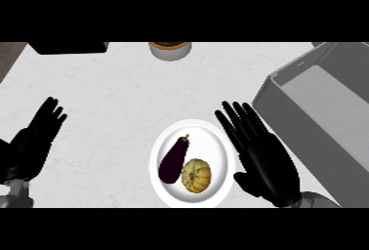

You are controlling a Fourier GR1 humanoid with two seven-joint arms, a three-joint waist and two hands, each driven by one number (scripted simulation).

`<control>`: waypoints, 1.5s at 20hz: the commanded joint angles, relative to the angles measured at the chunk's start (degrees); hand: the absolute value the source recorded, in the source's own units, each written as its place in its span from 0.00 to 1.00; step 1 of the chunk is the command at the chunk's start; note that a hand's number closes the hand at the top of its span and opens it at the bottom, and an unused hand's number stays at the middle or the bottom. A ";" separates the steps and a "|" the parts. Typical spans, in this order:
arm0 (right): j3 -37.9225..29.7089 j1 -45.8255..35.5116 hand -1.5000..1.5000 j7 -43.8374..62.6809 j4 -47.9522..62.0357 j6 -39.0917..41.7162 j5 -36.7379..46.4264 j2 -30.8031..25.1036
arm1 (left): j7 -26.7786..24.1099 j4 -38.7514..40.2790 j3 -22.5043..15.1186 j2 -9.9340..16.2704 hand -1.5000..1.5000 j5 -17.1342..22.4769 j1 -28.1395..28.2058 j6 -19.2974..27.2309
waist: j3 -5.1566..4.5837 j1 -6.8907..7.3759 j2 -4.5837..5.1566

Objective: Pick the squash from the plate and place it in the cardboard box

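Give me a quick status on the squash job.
Both hands open: left hand, right hand. Squash on plate beside eggplant. Box unobstructed.

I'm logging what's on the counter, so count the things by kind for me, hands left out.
Vegetables: 2, a squash and an eggplant
Plates: 1
Boxes: 1
Pots: 1, at the far edge
Dark object, far left corner, cannot tell what: 1
Total: 6
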 commanded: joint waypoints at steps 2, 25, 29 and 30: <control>5.71 -1.40 0.00 15.93 0.57 15.22 10.16 1.33 | 0.10 -1.08 -0.05 -0.03 0.50 -0.20 -0.27 0.28 | -0.09 0.35 0.34; 12.83 1.67 0.00 56.07 7.73 47.13 13.52 30.22 | 3.36 -6.54 -0.38 -0.02 0.50 0.83 0.76 -1.00 | 0.68 3.75 2.06; 10.20 -1.44 0.00 55.28 8.46 47.96 11.35 30.23 | 2.66 -4.44 0.04 -0.60 0.50 0.15 -0.53 -0.81 | 0.69 3.59 2.48; 12.40 -0.25 0.00 56.52 8.66 46.47 11.69 30.24 | 2.28 -5.18 -0.45 -0.96 0.50 0.61 0.18 -1.83 | 0.70 3.78 2.39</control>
